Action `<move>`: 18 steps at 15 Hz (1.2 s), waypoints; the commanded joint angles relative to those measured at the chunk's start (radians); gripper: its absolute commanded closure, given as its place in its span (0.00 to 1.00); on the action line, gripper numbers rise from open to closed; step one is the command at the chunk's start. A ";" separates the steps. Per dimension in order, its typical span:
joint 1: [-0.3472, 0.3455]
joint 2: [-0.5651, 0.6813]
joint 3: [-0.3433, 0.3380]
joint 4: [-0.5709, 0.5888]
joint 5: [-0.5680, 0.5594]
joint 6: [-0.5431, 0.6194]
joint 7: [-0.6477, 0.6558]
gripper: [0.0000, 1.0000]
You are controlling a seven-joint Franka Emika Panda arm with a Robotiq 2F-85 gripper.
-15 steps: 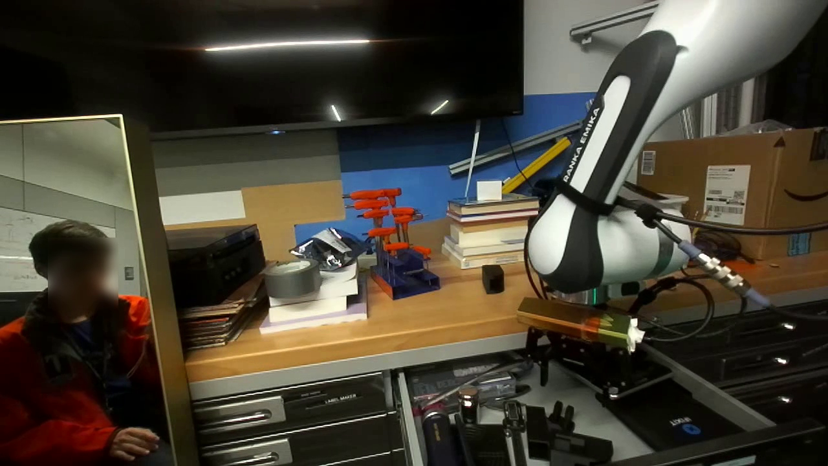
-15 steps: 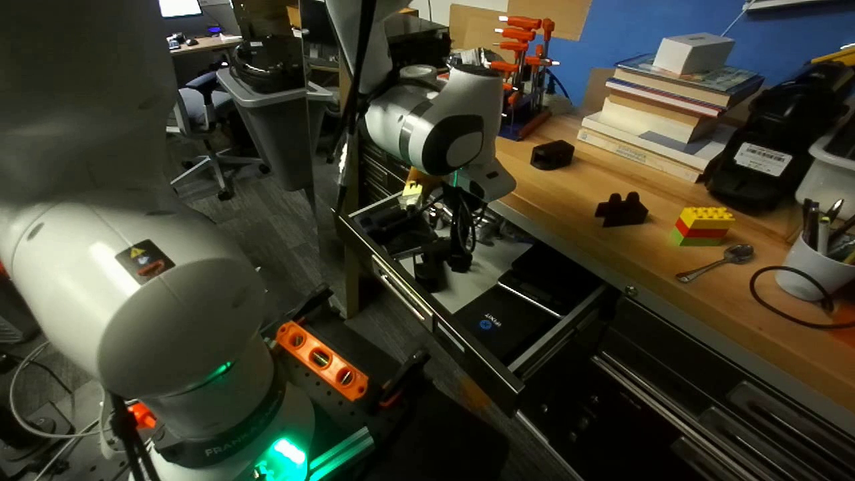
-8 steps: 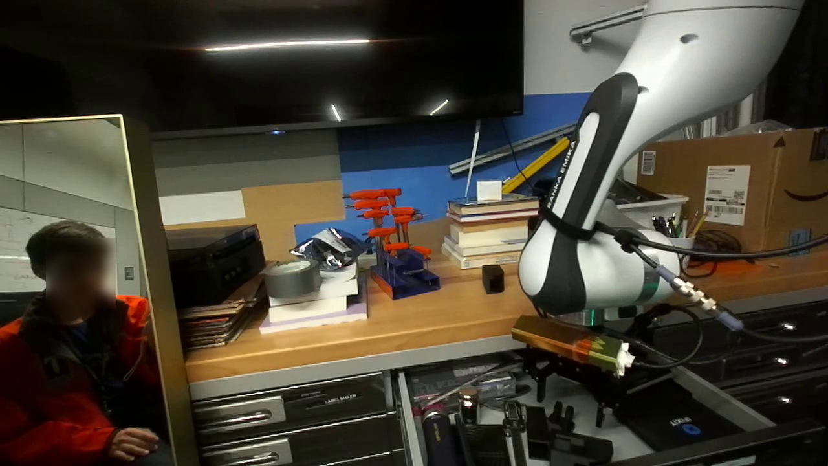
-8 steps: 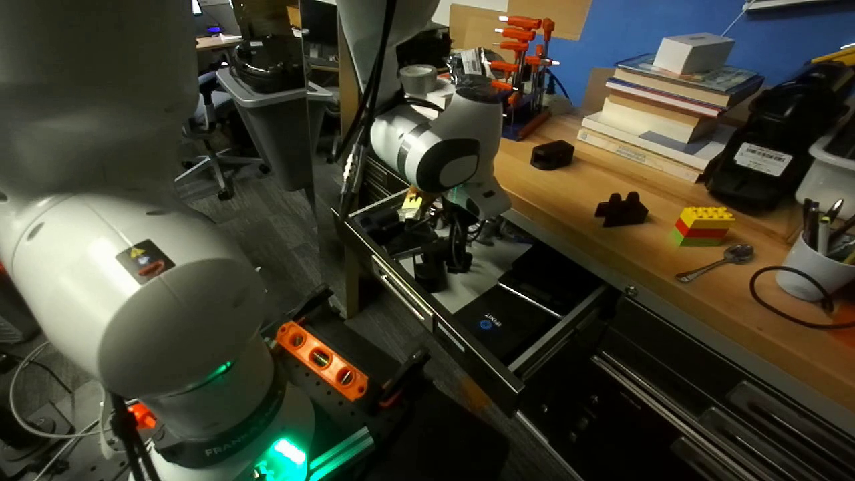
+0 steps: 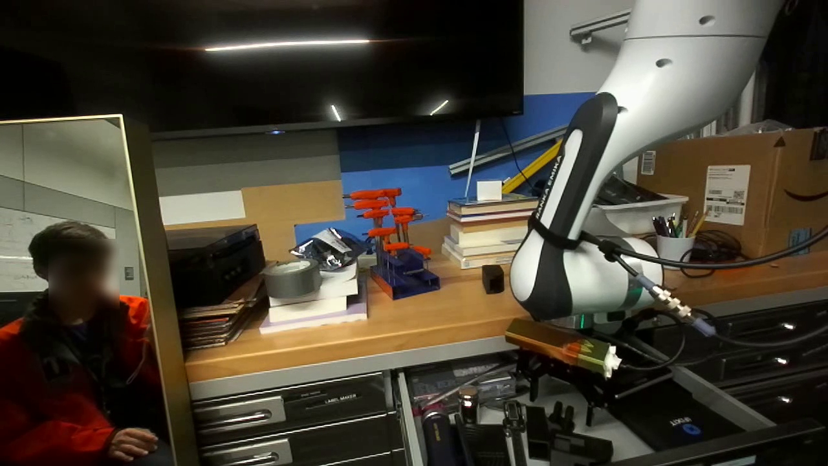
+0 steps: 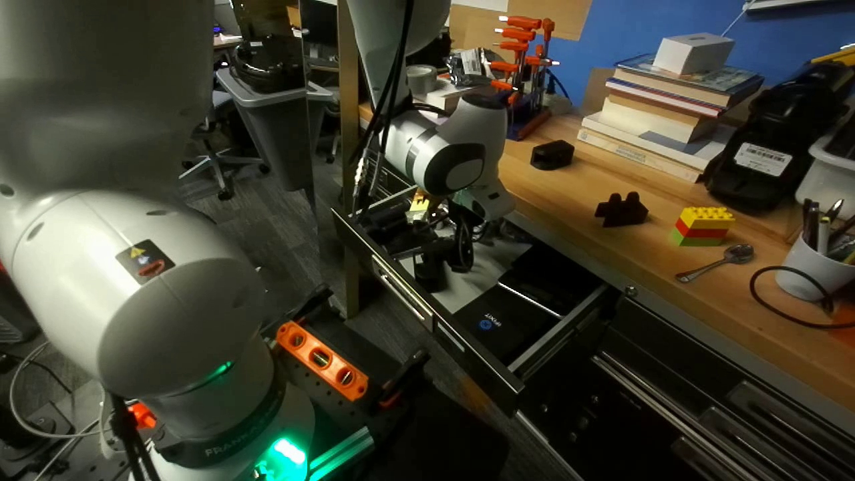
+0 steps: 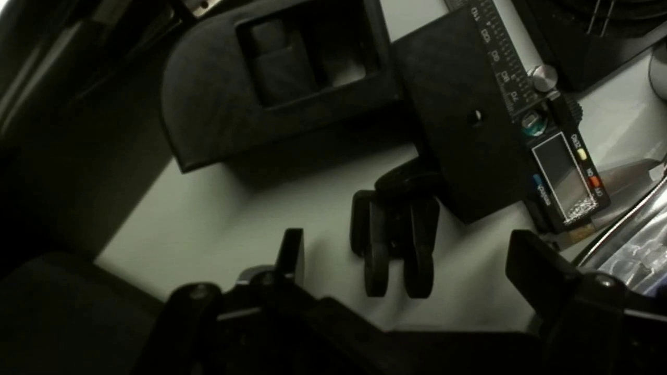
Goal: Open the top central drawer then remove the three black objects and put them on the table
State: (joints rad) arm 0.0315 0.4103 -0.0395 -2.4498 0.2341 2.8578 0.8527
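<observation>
The top central drawer (image 6: 561, 334) is pulled open, also in an exterior view (image 5: 718, 391). On the table's wooden top (image 5: 414, 330) stand a black block (image 6: 552, 155) and a two-pronged black piece (image 6: 622, 210). In the drawer, a small black forked piece (image 7: 396, 229) touches a flat black block (image 7: 464, 104). A larger black piece (image 7: 208, 94) with a rounded end and a rectangular opening lies beside them. My gripper (image 7: 406, 255) is open and empty. Its fingers stand left and right of the forked piece in the wrist view, apart from it. The gripper shows over the drawer (image 5: 561, 401).
A digital caliper (image 7: 563, 172) lies against the flat block. A black case (image 6: 514, 314) fills one end of the drawer. The table bears an orange-red tool rack (image 6: 528, 67), stacked books (image 5: 491, 226), toy bricks (image 6: 703, 226), a spoon (image 6: 738, 254) and a pen cup (image 6: 811, 267).
My gripper has come down and moved left in an exterior view, over the drawer's black pieces. The things in the drawer and on the table have not moved.
</observation>
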 commanded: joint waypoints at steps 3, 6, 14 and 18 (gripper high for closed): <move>-0.002 0.030 0.006 0.022 0.047 0.032 -0.045 0.34; -0.001 0.038 0.005 0.023 0.053 0.038 -0.049 0.58; 0.047 0.002 -0.043 0.010 0.016 0.037 -0.020 0.78; 0.164 -0.072 -0.164 -0.010 -0.082 0.043 0.035 0.78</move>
State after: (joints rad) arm 0.1039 0.4194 -0.1140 -2.4293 0.2233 2.8922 0.8377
